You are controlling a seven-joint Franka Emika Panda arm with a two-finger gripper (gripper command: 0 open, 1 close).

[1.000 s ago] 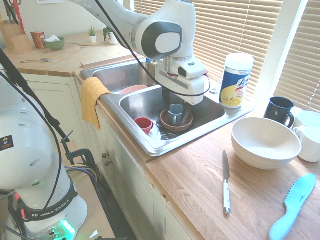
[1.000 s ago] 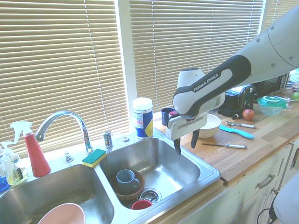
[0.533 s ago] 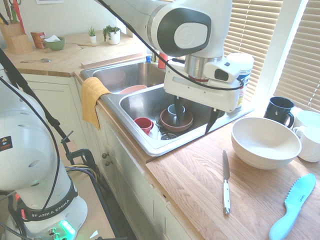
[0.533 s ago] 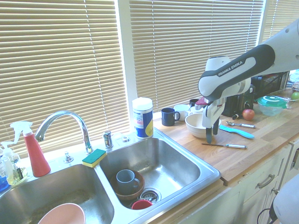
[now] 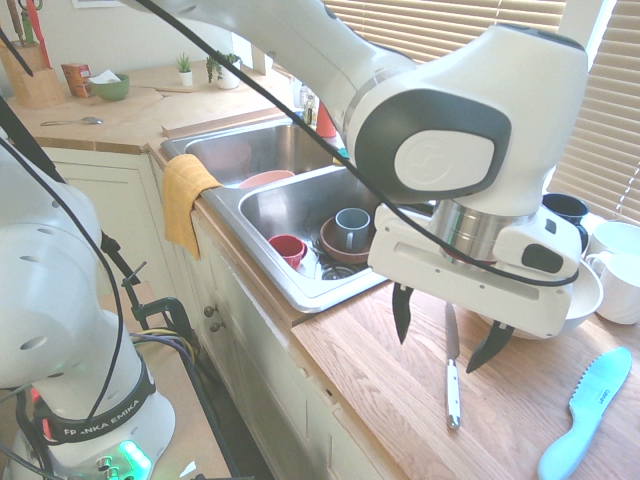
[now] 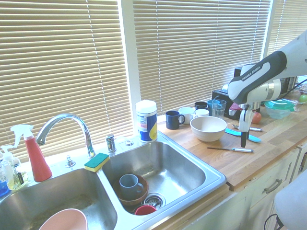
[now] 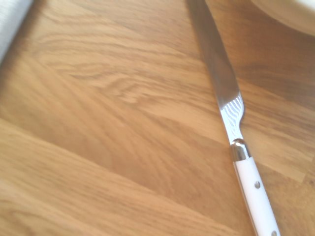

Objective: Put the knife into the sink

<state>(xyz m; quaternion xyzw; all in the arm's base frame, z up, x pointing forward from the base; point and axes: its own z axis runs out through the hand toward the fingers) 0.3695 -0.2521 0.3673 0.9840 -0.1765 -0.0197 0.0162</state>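
The gripper (image 5: 447, 343), fingers apart and empty, has swung from over the sink (image 5: 300, 205) to above the knife (image 5: 452, 366) at lower right; arm reads "FRANKA EMIKA".

Glossy steel knife (image 7: 224, 93) — perhaps plastic-handled

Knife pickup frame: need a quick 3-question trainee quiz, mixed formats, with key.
1. True or false: the knife already lies in the sink.
2. The gripper is: A) shut on the knife, B) open above the knife, C) inside the white bowl.
3. Fill in: the knife rests on the wooden ____.

Key: 1 false; it lies on the countertop, outside the basin. 2 B. 3 countertop.
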